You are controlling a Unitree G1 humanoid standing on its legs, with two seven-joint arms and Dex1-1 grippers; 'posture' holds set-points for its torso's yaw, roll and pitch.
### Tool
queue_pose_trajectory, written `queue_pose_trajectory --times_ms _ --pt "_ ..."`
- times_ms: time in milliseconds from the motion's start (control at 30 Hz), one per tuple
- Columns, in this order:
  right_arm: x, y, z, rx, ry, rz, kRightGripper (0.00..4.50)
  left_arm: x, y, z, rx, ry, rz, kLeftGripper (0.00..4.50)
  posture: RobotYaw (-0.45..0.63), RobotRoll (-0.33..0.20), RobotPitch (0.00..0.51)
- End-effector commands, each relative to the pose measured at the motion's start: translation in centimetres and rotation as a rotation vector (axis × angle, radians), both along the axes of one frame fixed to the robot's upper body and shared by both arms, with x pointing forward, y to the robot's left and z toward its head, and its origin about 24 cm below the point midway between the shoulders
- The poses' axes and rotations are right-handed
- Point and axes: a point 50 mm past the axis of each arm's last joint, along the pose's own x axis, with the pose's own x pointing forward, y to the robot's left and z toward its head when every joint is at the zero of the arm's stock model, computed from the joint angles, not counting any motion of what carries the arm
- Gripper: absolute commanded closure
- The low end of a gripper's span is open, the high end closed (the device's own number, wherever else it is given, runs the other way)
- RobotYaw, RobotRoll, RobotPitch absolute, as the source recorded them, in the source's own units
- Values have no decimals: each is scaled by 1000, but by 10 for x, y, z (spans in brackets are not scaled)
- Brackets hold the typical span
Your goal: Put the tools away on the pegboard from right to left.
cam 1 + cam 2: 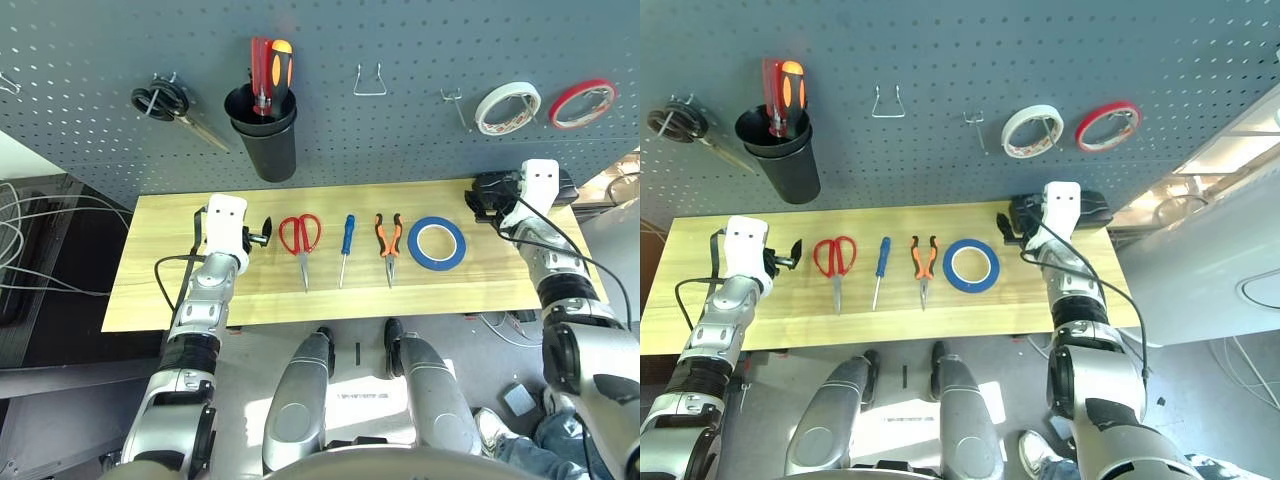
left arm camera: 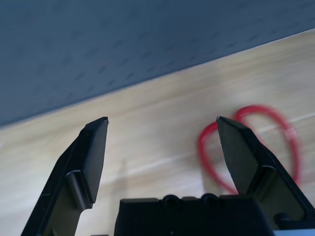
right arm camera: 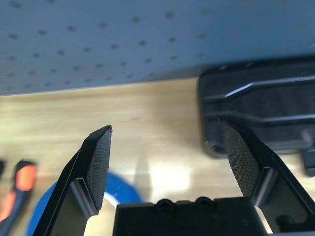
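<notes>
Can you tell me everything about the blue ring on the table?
The blue tape ring is a wide, flat roll of blue tape with a big round hole showing the wood. It lies flat on the wooden table, rightmost in the row of tools, beside the orange-and-black pliers. Nothing grips it.

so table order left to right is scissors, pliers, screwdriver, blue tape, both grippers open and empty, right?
Not quite: the order is wrong. The left eye view shows scissors, then screwdriver, then pliers, then blue tape. Left gripper and right gripper are open and empty, as you said.
</notes>
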Motion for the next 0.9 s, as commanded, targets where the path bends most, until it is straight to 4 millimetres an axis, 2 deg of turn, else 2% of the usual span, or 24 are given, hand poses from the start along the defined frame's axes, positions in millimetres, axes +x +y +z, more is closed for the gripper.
queue_pose_trajectory --times_ms 33,167,267,500,667,767,900 --pt "-16 4 -26 45 194 35 0 -4 -14 -2 7 27 -148 15 47 0 311" --pt "-28 10 -45 23 323 87 0 -3 -38 5 60 35 -336 15 83 0 302" --pt "-31 15 -54 14 376 80 0 -1 -46 10 81 30 -387 15 103 0 297" --pt "-26 30 -64 -67 420 90 0 -2 -62 6 150 91 -508 15 158 0 292" --pt "-24 34 -70 -109 446 56 0 -5 -63 2 166 111 -525 15 160 0 288" --pt "-22 35 -70 -149 458 51 622 -6 -63 2 166 114 -517 0 163 0 289" --pt "-20 30 -64 -198 442 51 1986 -8 -61 1 168 111 -512 0 156 0 290"
